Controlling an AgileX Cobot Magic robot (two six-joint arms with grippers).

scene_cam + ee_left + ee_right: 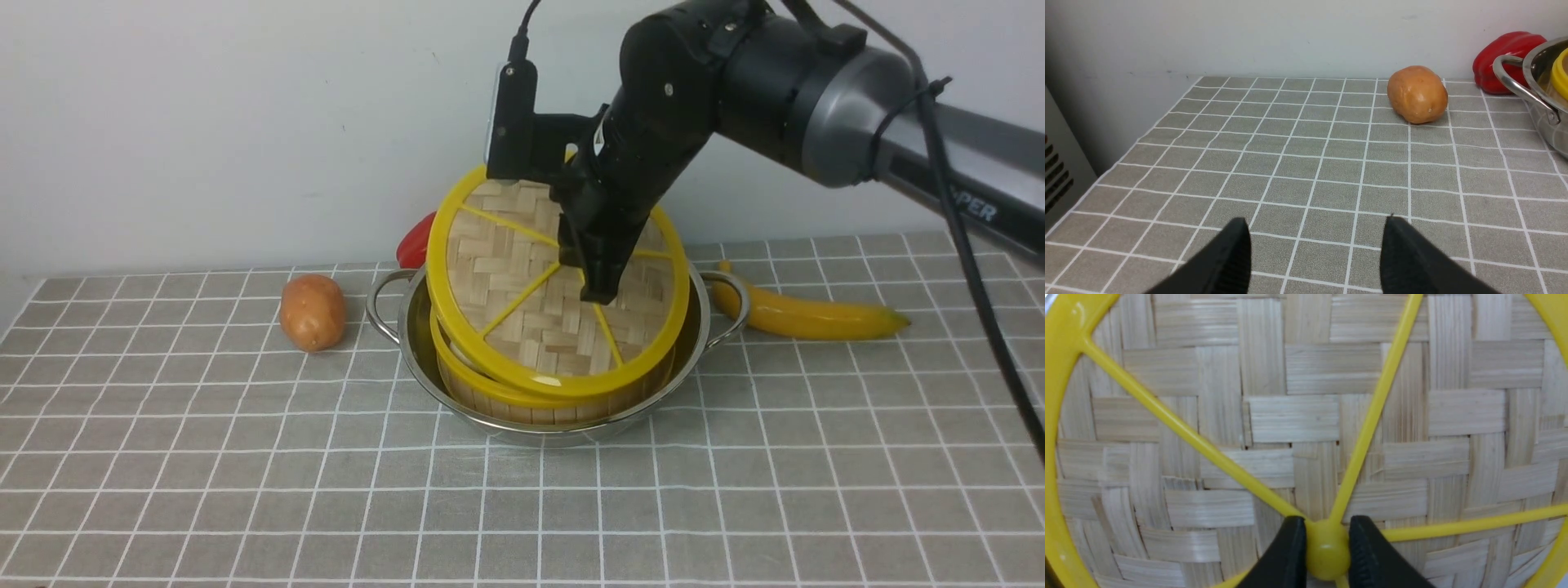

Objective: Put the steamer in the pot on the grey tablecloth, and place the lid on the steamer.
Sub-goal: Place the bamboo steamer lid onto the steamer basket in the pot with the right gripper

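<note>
1. The lid (pixel 555 302) is held over the pot (pixel 415 343), tilted; its near edge is lowered to the rim of the steamer (pixel 522 400) (contact seems made, but cannot be confirmed), its far edge is raised; the steamer is seated inside the pot.
2. The right gripper (pixel 1327 547) is closed narrowly on the lid's small hub (pixel 1327 555), with one finger on each side.
3. The left gripper (pixel 1314 245) is kept well to the left of the pot, spread wide, with nothing held.
4. The lid is judged light and stiff; its woven panel is probably easily dented, so pressing there is best avoided; the smooth round hub is likely slippery, and the disc may be expected to swing about it; the hub is nonetheless judged the only practical hold, the rim being too wide for the jaws.
5. The grey tablecloth (pixel 245 457) is laid flat under the pot; being soft, it may let the pot shift if pushed sideways.
6. A potato (pixel 312 310) is seen left of the pot, a red pepper (pixel 416 241) behind its left handle, a banana (pixel 804 314) just beside its right handle; a plain wall (pixel 245 122) stands behind the pot.
</note>
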